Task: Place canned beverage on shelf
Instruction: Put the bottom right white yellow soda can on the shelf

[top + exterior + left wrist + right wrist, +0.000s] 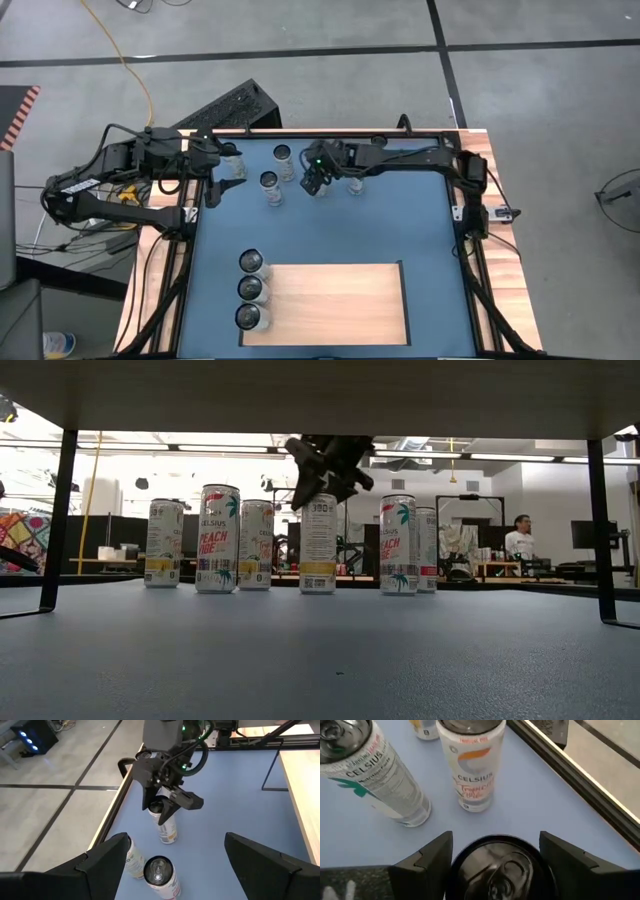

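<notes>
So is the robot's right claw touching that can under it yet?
Cannot tell. In the right wrist view the right gripper straddles the can, fingers at each side, but no view plainly shows contact or a gap.

Glossy metal cans point(218, 538) stand on a matt blue tabletop point(420, 220) beside the pale wood-grain shelf point(335, 302).
</notes>
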Controlling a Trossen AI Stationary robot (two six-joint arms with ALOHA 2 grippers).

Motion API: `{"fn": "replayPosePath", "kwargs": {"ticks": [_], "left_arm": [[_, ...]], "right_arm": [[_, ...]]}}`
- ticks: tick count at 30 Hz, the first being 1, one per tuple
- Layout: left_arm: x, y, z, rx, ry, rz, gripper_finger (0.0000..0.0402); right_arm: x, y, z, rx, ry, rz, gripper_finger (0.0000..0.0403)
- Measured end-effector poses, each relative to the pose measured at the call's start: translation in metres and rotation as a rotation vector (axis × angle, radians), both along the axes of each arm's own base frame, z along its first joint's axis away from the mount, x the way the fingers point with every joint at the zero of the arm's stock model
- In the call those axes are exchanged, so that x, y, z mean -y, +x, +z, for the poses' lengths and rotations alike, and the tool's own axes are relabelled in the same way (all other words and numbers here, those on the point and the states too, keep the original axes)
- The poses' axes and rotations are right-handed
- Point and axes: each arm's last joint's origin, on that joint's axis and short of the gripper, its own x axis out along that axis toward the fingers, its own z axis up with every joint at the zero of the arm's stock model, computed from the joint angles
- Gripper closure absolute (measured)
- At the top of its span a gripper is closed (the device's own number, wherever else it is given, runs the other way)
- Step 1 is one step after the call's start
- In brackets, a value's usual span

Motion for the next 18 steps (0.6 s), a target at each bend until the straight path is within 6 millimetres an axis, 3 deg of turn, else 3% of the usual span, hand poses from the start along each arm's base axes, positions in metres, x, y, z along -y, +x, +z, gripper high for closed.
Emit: {"fn": "replayPosePath", "kwargs": {"ticks": [13, 18], "left_arm": [[0.0, -0.0001, -0.0001, 0.001, -0.007, 0.003, 0.0083], [0.0, -0.0001, -0.0002, 0.0, -0.008, 0.003, 0.0083]], "right_arm": [[-0.0083, -0.0045, -0.0006, -0.039, 0.045, -0.013, 0.0127], [-0.0092, -0.0046, -0.0009, -0.044, 0.046, -0.011, 0.015]]}}
